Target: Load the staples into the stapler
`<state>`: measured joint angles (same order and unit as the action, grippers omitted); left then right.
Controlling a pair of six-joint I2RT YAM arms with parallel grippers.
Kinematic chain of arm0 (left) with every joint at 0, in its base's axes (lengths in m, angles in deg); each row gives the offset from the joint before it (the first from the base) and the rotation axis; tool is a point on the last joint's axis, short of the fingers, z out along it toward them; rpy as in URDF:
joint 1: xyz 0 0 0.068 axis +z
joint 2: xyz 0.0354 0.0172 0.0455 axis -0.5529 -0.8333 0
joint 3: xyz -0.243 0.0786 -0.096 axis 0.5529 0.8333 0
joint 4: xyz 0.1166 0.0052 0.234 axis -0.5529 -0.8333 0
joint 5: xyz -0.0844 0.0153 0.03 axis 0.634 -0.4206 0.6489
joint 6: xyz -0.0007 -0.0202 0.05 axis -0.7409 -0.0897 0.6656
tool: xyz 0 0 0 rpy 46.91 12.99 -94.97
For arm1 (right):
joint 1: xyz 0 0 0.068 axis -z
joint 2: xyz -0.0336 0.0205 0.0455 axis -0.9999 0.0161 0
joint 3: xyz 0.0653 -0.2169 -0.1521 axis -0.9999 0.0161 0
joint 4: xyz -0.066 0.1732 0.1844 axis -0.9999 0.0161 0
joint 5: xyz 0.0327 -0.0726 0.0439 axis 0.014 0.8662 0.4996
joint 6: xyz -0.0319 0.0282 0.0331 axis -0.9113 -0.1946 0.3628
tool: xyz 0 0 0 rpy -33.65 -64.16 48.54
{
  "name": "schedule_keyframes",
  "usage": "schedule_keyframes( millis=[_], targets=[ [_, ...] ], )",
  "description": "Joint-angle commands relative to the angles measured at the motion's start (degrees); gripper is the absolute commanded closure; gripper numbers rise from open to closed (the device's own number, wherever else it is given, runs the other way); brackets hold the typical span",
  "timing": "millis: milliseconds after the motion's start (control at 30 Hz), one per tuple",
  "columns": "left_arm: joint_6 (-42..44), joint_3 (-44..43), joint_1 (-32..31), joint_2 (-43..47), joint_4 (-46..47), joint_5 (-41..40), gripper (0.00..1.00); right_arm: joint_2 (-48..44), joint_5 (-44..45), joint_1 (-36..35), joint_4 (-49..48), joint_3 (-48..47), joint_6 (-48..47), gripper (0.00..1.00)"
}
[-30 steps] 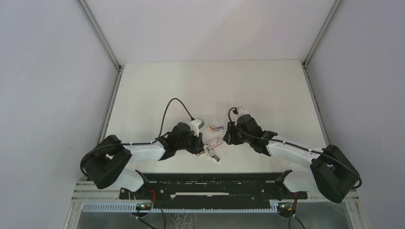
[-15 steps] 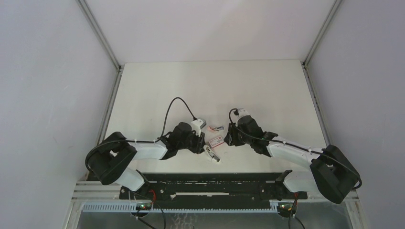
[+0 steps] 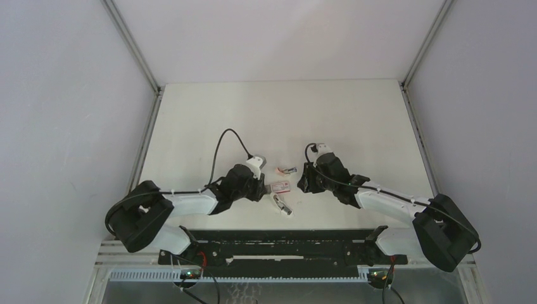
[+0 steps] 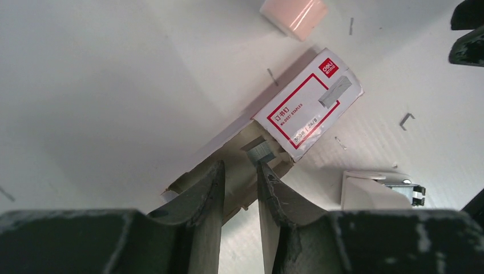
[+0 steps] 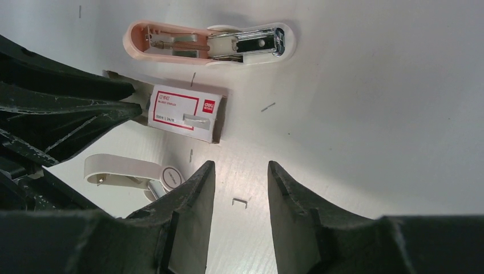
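Observation:
The red-and-white staple box [image 4: 308, 108] lies on the table with its brown inner tray [image 4: 228, 171] slid partly out. A grey strip of staples [image 4: 262, 152] shows in the tray. My left gripper [image 4: 240, 164] is open a narrow way, its tips over the tray and the right tip against the strip. A pink stapler [image 5: 211, 43] lies opened just beyond the box [image 5: 182, 111]. A white stapler [image 5: 128, 171] lies nearer me. My right gripper [image 5: 240, 164] is open and empty, low over the table right of the box.
Loose single staples [image 5: 241, 201] are scattered on the white table [image 3: 354, 120] around the box. From above, box [image 3: 279, 187], pink stapler [image 3: 289, 170] and white stapler [image 3: 283, 206] cluster between left gripper [image 3: 265, 187] and right gripper [image 3: 303, 182]. Walls enclose the table.
The left jaws have widened a little. The box has shifted slightly left and its tray now sticks out toward the left gripper. The right arm has barely moved.

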<state>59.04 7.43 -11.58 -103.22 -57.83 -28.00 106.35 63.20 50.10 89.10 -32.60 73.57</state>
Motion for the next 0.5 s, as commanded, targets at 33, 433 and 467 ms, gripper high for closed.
schedule_keyframes(
  millis=[33, 433, 467],
  targets=[
    [-1.3, 3.4, 1.3, 3.3, -0.9, -4.3, 0.68, -1.8, -0.4, 0.4, -2.2, 0.2, 0.8, 0.62],
    [1.2, 2.1, 1.3, 8.3, 1.5, 5.4, 0.64, -1.9, -0.8, 0.6, -2.5, 0.4, 0.9, 0.62],
    [1.6, 1.8, 1.3, 8.3, 1.4, 5.9, 0.63, -1.9, -0.8, 0.5, -2.6, 0.5, 0.9, 0.62]
  ],
)
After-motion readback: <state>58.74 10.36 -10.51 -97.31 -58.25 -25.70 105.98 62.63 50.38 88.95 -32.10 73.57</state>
